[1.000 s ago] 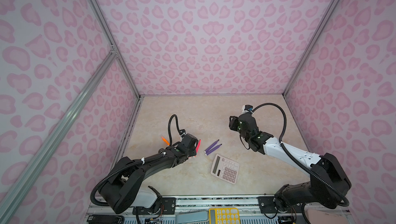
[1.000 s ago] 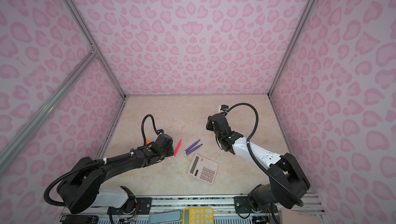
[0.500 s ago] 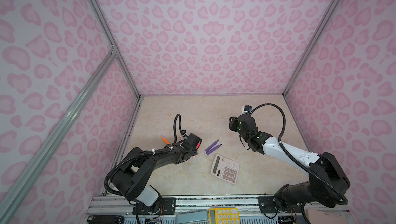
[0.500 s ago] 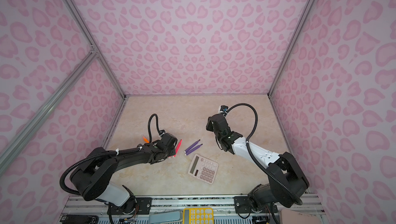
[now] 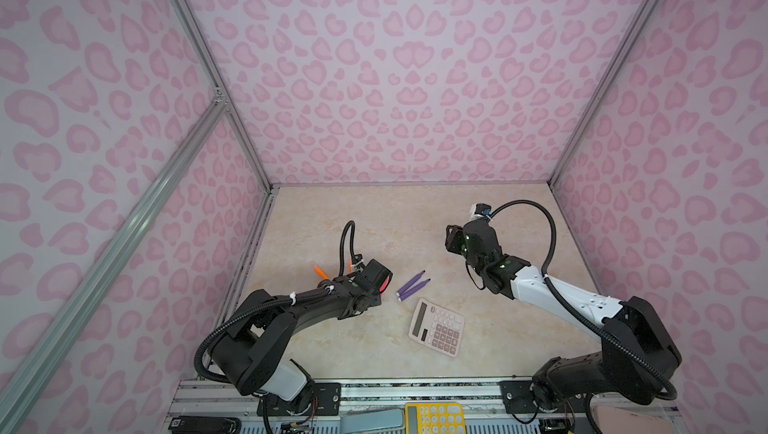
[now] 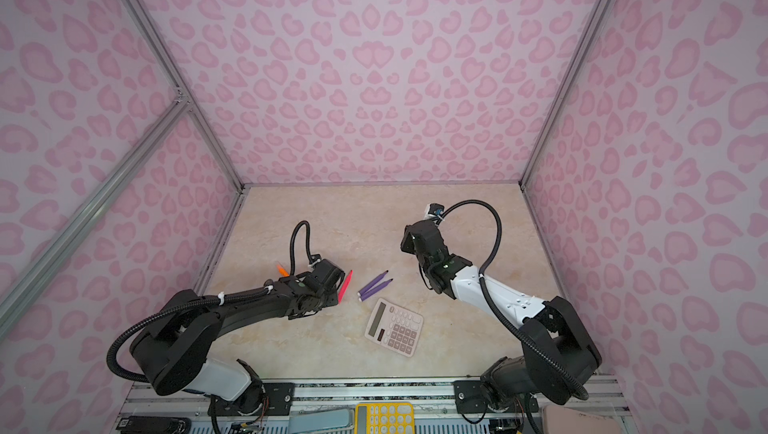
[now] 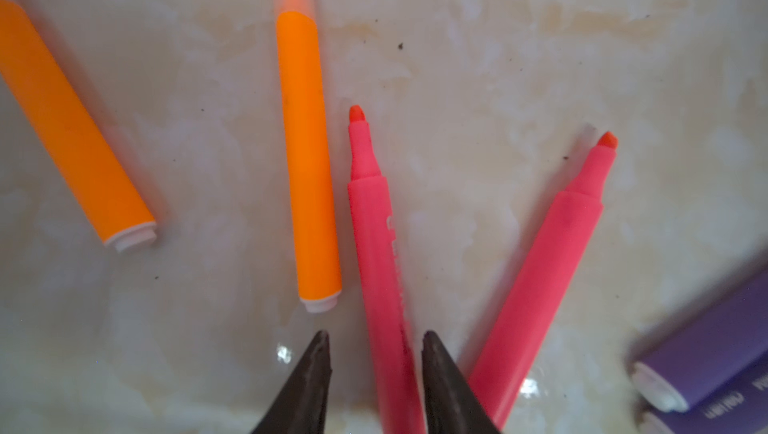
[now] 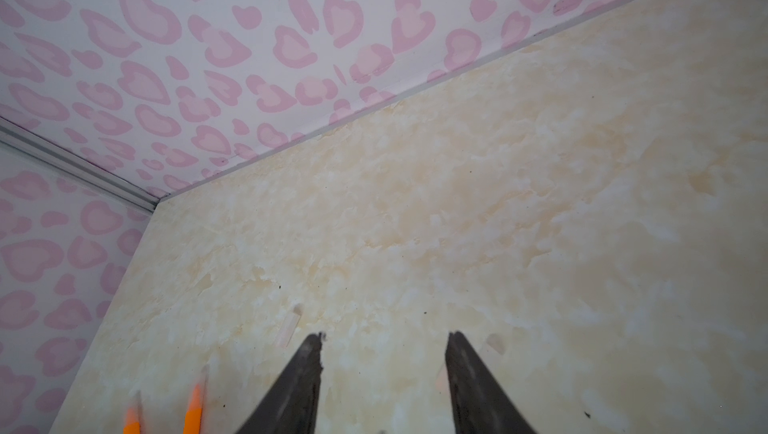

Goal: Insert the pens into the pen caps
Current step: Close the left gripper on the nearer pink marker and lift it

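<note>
On the creamy, marble-look table top (image 5: pixel 374 220) two black robot arms reach in. The left gripper (image 7: pixel 376 336) is low over the pens. Its two dark fingers (image 7: pixel 307 382) stand partly open, one on each side of a pink-red marker pen (image 7: pixel 374 245), with a gap showing, so I think it is not squeezing yet. The right gripper (image 8: pixel 384 338) hangs over bare table, fingers apart and holding nothing. A flat pinkish calculator (image 5: pixel 436 328) lies near the front, with two purple marker pens (image 5: pixel 411 286) near it. A second pink-red pen (image 7: pixel 540 270) lies close beside the first. Two orange marker pens (image 7: pixel 307 162) rest on its other side; one seems to wear a clear cap already. Smallest of all, a short see-through plastic cap (image 8: pixel 291 328) lies near the right fingers.

The job now looks like picking up the pink pen. Squeeze gently on its body, lift it straight, keep the bare tip pointing out — and don't bump its neighbour.
</note>
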You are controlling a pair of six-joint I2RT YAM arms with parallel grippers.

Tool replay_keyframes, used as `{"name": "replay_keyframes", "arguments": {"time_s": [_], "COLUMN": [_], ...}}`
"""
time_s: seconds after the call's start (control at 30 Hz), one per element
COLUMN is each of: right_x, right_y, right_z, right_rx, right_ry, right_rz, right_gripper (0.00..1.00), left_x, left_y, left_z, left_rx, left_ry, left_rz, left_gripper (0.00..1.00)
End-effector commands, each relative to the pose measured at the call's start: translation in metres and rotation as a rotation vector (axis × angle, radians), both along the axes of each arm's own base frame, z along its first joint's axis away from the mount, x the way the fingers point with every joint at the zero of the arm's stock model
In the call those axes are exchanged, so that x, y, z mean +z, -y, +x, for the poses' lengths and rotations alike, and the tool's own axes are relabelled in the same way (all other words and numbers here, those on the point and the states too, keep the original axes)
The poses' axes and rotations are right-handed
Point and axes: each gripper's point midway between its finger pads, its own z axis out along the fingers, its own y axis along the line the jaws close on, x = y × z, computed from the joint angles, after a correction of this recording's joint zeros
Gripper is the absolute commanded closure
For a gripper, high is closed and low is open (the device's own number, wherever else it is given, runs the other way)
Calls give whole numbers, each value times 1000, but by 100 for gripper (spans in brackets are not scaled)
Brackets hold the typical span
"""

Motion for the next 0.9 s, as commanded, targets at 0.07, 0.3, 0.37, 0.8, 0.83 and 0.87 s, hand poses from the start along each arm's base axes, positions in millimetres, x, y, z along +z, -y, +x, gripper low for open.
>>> {"name": "replay_keyframes", "arguments": {"time_s": [0.07, 0.3, 0.37, 0.8, 0.83, 0.87], "right_x": [2, 3, 3, 0, 0, 0], "right_y": [0, 2, 2, -1, -3, -4], "right_z": [-1, -1, -1, 0, 0, 0], "right_rx": [0, -4, -3, 4, 8, 15], "right_ry": [4, 8, 8, 3, 3, 1], "right_rz": [-3, -3, -2, 4, 8, 15], "right_gripper": [50, 50, 50, 50, 50, 50], "left_x": [-12, -15, -15, -9, -5, 1], "left_y": [4, 10, 10, 15, 18, 19], "left_z": [-1, 0, 0, 3, 4, 6], "left_rx": [-1, -13, -15, -37, -48, -55], "left_ry": [-31, -37, -39, -19, -8, 10], "left_rz": [2, 6, 4, -19, -29, -38], "left_gripper": [62, 69, 70, 97, 97, 97]}}
